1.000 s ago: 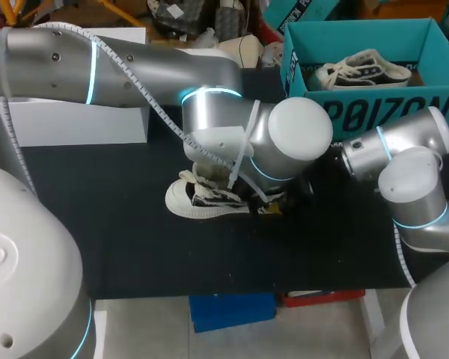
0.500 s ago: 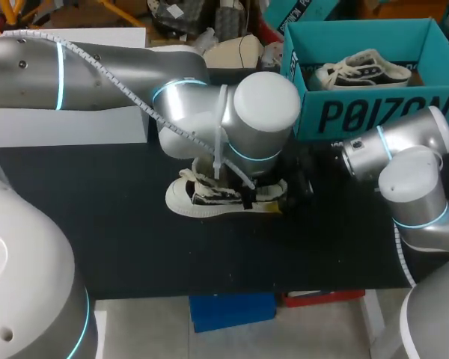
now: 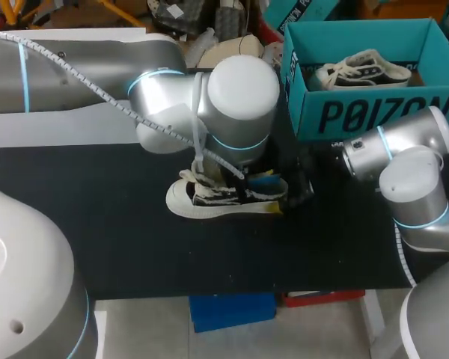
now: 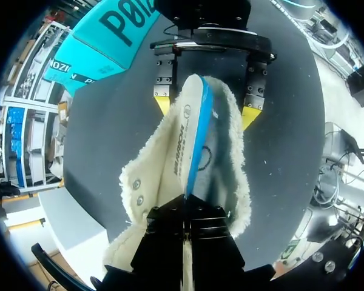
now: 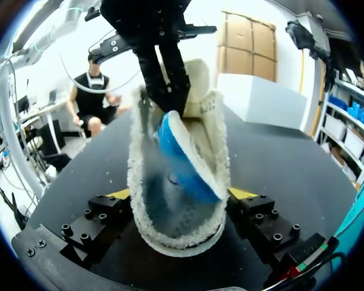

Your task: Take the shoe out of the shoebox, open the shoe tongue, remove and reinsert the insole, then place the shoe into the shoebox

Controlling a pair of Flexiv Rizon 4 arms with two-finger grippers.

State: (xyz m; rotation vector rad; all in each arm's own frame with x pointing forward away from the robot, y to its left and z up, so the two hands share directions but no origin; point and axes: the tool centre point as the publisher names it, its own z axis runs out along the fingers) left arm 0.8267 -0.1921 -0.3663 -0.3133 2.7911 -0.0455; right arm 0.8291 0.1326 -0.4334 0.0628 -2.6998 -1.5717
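Head view shows the fleece-lined shoe out on the dark table, near the teal shoebox, which holds a second shoe, and both arms meet over it. The right gripper has its yellow-tipped fingers pressed against the heel from both sides, apparently to pin the shoe steady. The left gripper is pinched tight on the edge of the blue insole, which stands partly out of the shoe's opening. That hold suggests the insole step is under way, though whether it is being pulled out or pushed back cannot be told.
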